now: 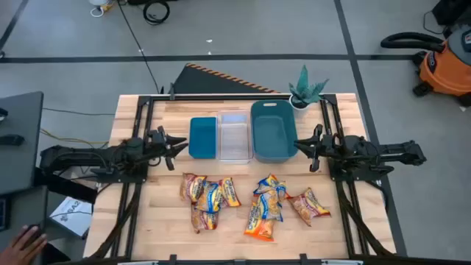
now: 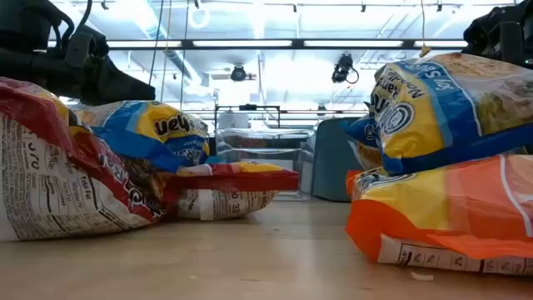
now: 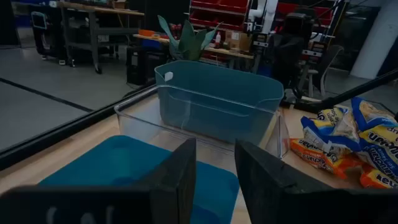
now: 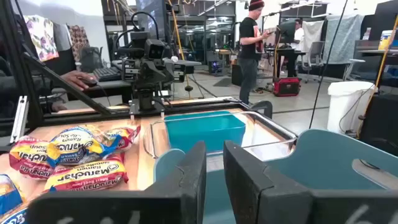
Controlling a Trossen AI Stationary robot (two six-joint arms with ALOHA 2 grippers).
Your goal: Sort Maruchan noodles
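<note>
The Maruchan noodles lie in two loose heaps on the near half of the wooden table, a left heap point(image 1: 208, 197) and a right heap point(image 1: 276, 207), mixing orange, blue-and-yellow and red packets. In the low view a red packet point(image 2: 58, 179) and an orange packet point(image 2: 450, 218) lie flat on the wood, each with a blue-and-yellow packet on top. My left gripper point(image 1: 176, 143) hovers open beside the small teal bin point(image 1: 202, 138), nothing between its fingers point(image 3: 215, 152). My right gripper point(image 1: 300, 147) hovers open beside the large teal bin point(image 1: 273, 131), also holding nothing point(image 4: 214, 155).
A clear bin point(image 1: 235, 136) stands between the two teal bins in a row at the table's far middle. A potted plant point(image 1: 305, 92) sits at the far right corner. A person's hand point(image 1: 26, 243) shows off the table at the near left. People stand in the room point(image 4: 252, 43).
</note>
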